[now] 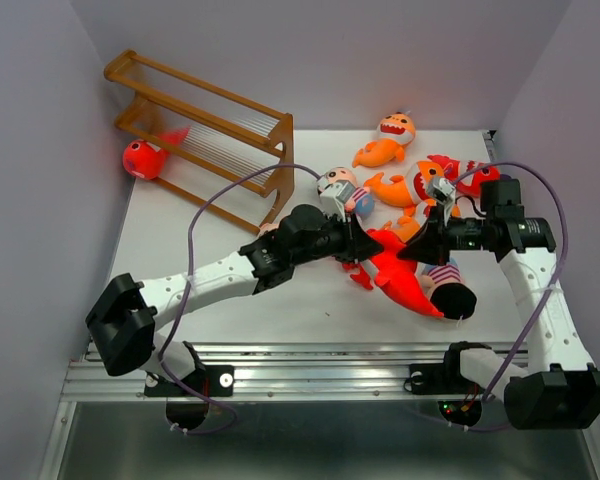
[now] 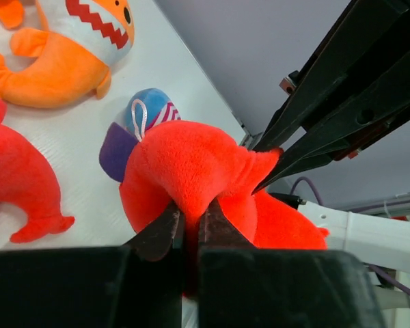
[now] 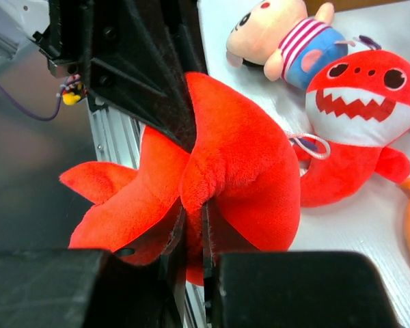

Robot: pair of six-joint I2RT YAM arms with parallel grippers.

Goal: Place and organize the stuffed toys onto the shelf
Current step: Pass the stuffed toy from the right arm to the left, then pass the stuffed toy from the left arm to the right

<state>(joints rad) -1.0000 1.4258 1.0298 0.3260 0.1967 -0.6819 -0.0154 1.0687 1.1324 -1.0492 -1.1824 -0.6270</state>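
Note:
A red shark (image 1: 392, 268) hangs between my two arms in front of the toy pile. My left gripper (image 2: 191, 208) is shut on a fold of its red plush (image 2: 191, 160). My right gripper (image 3: 195, 212) is shut on another fold of the same shark (image 3: 239, 150), from the opposite side. In the top view the left gripper (image 1: 358, 248) and the right gripper (image 1: 413, 250) face each other across it. The brown wooden shelf (image 1: 205, 125) stands at the back left, with one red toy (image 1: 143, 159) at its left end.
More stuffed toys lie at the back right: two orange sharks (image 1: 385, 140) (image 1: 400, 188), a red shark (image 1: 465, 172) and a boy (image 1: 342, 188). A black-haired boy (image 1: 450, 292) lies under the held shark. Walls close in both sides.

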